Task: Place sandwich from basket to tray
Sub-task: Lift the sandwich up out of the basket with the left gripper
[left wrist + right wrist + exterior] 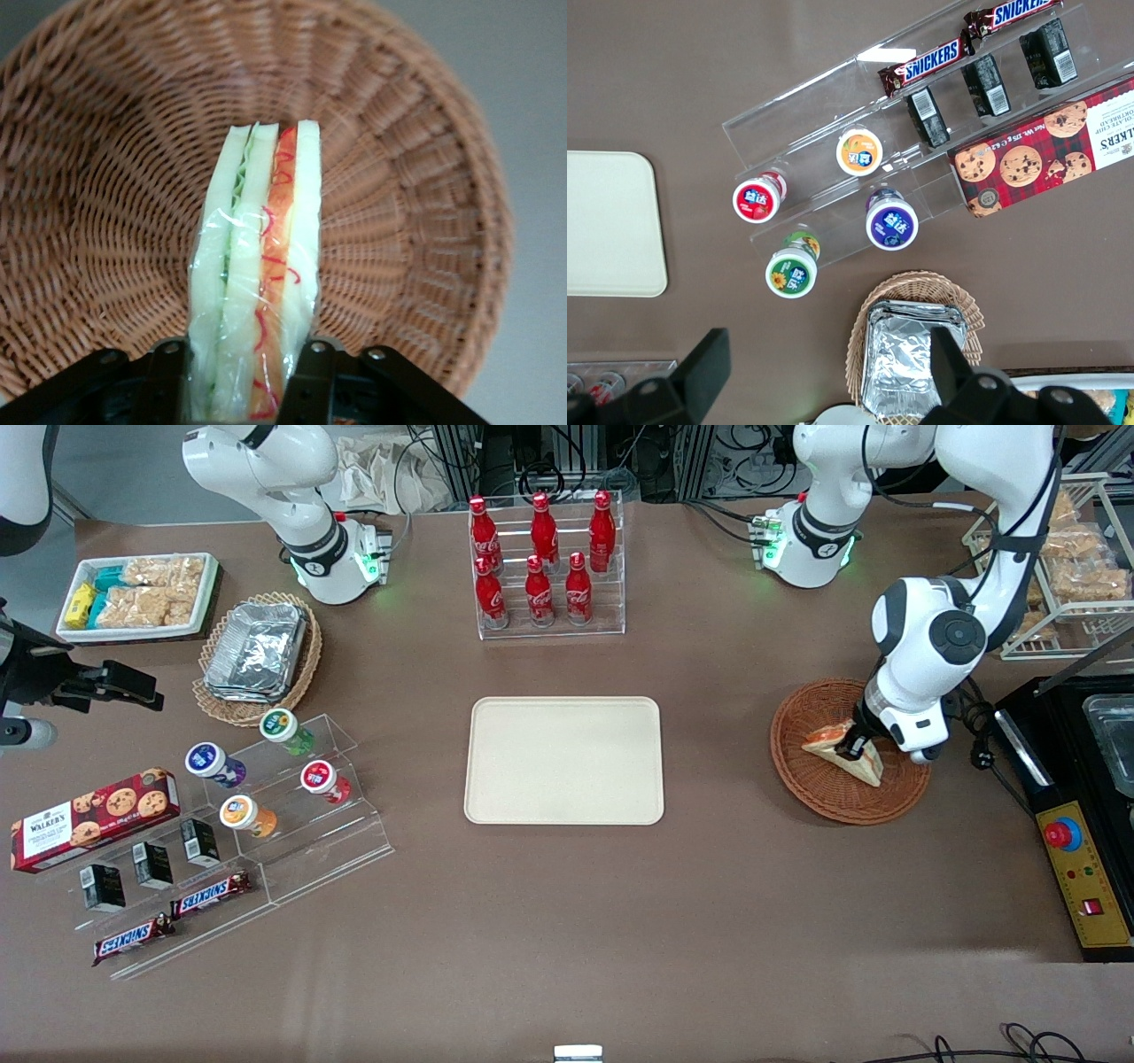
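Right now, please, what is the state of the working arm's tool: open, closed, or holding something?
Left tool: closed on the sandwich, down in the basket.

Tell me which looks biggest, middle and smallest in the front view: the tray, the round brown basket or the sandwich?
1. The tray, biggest.
2. The wicker basket, middle.
3. The sandwich, smallest; it sits in the basket with the pincer shut on it.
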Motion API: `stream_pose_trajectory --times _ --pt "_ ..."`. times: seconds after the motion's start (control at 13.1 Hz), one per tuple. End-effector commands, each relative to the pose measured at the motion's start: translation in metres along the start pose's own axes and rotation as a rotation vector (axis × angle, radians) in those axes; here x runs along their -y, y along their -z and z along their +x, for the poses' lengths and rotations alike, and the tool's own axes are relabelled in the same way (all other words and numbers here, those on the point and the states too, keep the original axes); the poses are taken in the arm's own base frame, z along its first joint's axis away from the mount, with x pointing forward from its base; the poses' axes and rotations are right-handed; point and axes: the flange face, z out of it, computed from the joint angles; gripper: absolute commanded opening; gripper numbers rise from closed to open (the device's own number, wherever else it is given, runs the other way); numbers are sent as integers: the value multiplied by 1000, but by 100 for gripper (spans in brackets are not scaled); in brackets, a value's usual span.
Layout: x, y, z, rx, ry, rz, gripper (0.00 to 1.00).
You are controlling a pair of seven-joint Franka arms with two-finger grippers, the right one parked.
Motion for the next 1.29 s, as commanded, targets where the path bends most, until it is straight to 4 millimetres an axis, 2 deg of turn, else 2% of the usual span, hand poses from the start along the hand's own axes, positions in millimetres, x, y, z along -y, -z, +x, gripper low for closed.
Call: stream_pose_trajectory --times 0.0,0.23,0.46,0.53,0.68,0.84,0.91,1.07,1.22 --pt "-16 67 13 -25 -102 22 0" --pt "-45 159 33 19 -283 107 0" --pt "-71 255 36 68 -483 122 0" --pt "-78 285 30 90 -542 106 0" --pt "-99 318 -2 92 -632 94 0" --pt "-129 323 -69 88 -753 83 0" --pt "-147 315 -103 102 -795 87 0" --pt "-172 288 -164 129 -795 111 0" --pt "-190 256 -225 160 -895 99 0"
